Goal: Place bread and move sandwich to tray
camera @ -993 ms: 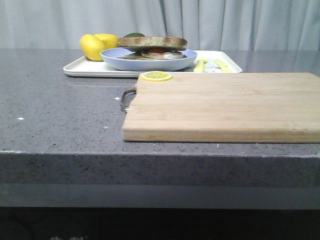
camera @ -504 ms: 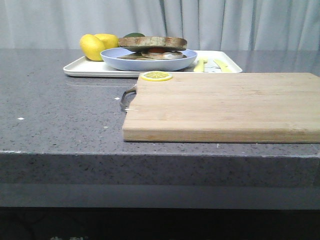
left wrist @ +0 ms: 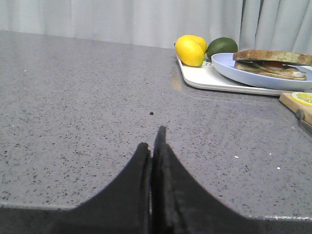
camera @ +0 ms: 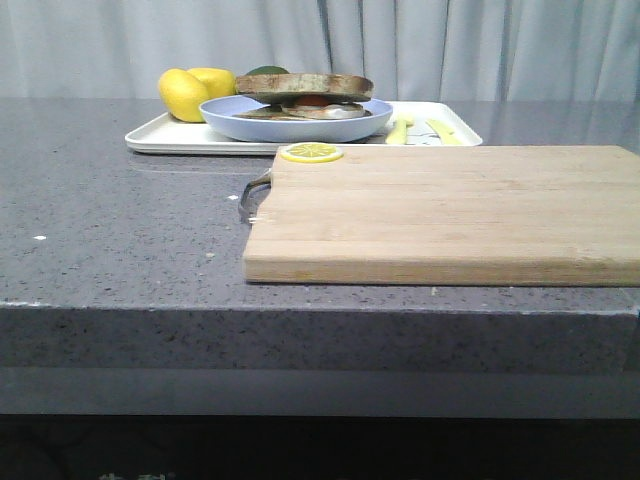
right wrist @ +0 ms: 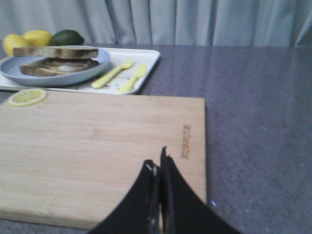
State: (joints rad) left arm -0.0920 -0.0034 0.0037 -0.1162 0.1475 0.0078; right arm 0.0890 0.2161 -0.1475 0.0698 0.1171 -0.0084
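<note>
Grey speckled worktop (camera: 120, 230) before pale curtains. Front view: nothing has shifted over the last second beyond a slight camera nudge; the sandwich (camera: 300, 100), topped with bread (camera: 305, 84), sits on its blue plate on the white tray (camera: 160, 135) at 12 o'clock, so the task looks complete. Lemon slice (camera: 311, 152) lies on the cutting board (camera: 450, 215).

Left wrist view: left gripper (left wrist: 152, 146) clenched, empty, above bare worktop; tray at 2 o'clock.

Right wrist view: right gripper (right wrist: 159, 168) clenched, empty, over the board; sandwich at 11 o'clock.
</note>
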